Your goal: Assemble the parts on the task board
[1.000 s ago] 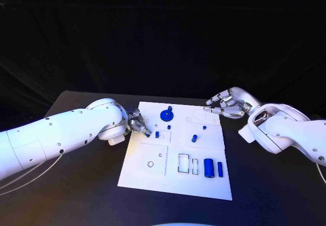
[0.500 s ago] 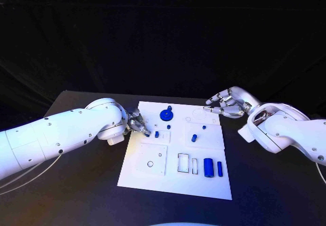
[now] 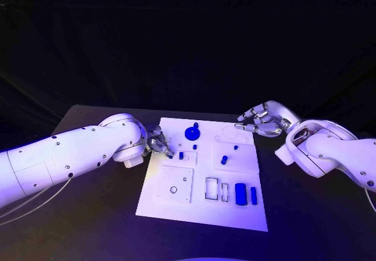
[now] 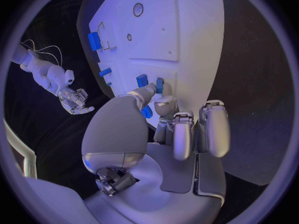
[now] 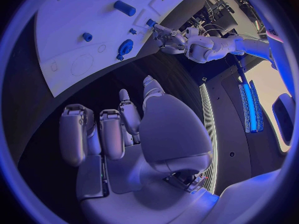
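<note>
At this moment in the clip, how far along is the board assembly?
Early to midway, I'd judge. Done: a round blue part and a small peg sit on the task board. In hand: the left hand has its fingers at a small blue piece by the board's left edge. Left: two blue blocks lie loose beside empty rectangular slots; the right hand holds nothing.
</note>
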You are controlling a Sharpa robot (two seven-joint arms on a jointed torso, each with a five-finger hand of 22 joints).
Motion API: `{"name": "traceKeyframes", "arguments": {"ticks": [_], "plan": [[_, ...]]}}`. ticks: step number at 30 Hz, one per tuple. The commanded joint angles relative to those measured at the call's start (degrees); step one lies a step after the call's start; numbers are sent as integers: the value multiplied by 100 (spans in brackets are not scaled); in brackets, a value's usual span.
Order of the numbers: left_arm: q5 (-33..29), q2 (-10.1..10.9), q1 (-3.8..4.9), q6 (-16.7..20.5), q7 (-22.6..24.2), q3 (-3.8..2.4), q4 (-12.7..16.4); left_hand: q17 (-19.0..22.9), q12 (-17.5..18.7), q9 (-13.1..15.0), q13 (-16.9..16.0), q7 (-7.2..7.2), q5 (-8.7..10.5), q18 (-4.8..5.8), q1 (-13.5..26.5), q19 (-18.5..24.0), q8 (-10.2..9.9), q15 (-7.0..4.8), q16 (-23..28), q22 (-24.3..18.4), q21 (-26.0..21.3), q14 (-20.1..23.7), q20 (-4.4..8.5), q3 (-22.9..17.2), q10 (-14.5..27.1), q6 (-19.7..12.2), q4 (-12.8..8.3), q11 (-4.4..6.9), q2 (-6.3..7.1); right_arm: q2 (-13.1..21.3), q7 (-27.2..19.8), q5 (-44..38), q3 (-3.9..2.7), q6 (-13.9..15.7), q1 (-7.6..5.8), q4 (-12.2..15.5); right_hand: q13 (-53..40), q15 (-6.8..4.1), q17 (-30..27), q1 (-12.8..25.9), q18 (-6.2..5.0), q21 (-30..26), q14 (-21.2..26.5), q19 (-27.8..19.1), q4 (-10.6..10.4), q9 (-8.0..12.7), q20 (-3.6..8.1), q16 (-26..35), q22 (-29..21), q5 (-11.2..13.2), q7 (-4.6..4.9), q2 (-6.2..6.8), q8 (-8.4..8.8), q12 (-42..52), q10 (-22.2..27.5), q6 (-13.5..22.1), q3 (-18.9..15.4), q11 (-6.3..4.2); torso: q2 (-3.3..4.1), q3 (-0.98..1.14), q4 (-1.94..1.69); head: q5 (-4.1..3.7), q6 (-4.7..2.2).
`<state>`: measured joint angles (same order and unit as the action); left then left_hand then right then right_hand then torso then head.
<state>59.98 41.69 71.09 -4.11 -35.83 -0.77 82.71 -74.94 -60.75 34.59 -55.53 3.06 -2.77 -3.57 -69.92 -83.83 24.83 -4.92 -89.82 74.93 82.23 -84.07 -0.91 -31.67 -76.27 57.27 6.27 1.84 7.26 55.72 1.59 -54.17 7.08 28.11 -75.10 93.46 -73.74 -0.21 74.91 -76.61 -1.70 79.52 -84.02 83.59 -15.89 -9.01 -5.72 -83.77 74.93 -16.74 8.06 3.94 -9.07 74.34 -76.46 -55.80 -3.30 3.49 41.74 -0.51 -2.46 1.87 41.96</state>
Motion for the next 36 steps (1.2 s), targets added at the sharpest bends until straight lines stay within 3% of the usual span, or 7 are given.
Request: {"name": "traceKeyframes", "arguments": {"ticks": [1,12,36], "plan": [[-1,-8,-37,-122,-132,29,-3,-1506,-43,12,-15,-116,-20,71,47,-75,43,-41,-18,216,42,-593,41,-35,-27,144,16,29,-9,-2,-53,-23,0,-64,5,7,-3,-54,459,30,-102,-30,-346,-18,12,-9,24,27,853,-31,6,-28,-22,-7,-9,36,-37,-7,4,0,5,-2,-6],[16,-5,-37,-212,-182,28,0,-1506,-127,80,-100,-173,-20,83,252,-102,176,-77,-18,271,71,-593,64,18,-99,248,78,75,97,11,-52,-22,0,-64,5,8,0,-55,454,36,-104,-40,-346,-22,12,-11,25,32,848,-46,5,-30,-27,-9,-7,37,-51,-8,0,3,-4,-2,5],[33,-46,-36,-109,-232,28,-29,-1506,-202,161,-170,-213,-21,93,501,-126,332,-113,-18,320,97,-593,95,67,-164,274,209,112,178,16,-56,-19,0,-60,5,13,0,-55,454,36,-104,-40,-346,-22,12,-11,25,32,848,-46,5,-30,-27,-9,-7,37,-51,-8,2,2,4,7,-9]]}}
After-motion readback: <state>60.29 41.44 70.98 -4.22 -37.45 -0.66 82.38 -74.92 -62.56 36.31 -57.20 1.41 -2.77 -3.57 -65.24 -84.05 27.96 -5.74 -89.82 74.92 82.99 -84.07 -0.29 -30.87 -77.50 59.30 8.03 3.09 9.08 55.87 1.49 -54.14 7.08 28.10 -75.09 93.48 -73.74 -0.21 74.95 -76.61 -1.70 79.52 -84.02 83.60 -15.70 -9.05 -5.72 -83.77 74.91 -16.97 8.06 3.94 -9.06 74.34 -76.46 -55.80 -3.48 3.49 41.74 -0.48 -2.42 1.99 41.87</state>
